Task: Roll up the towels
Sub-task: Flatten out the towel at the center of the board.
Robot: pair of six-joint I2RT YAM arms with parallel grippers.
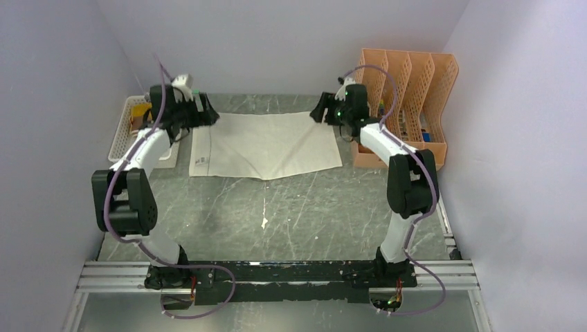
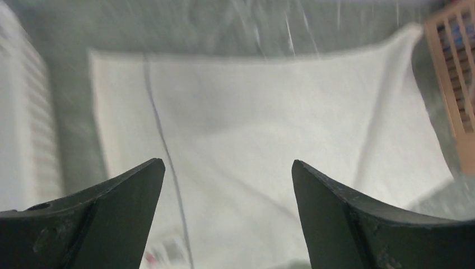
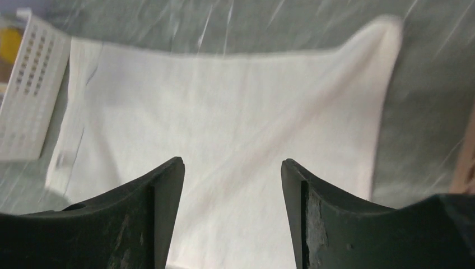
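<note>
Both your arms are stretched far forward, elbows raised. The left pincer is at the far left corner of the white towel, the right pincer at its far right corner — both wide open, gripping nothing. The towel lies spread flat on the surface, between a white basket and an orange rack.

Grey marbled table: cream-white towel is laid out flat at the far middle, with a faint diagonal crease seen across it. White perforated basket is set far left, just beside the towel. Peach slotted rack is set far right. Small white fleck is seen mid-table, possibly a chip.
</note>
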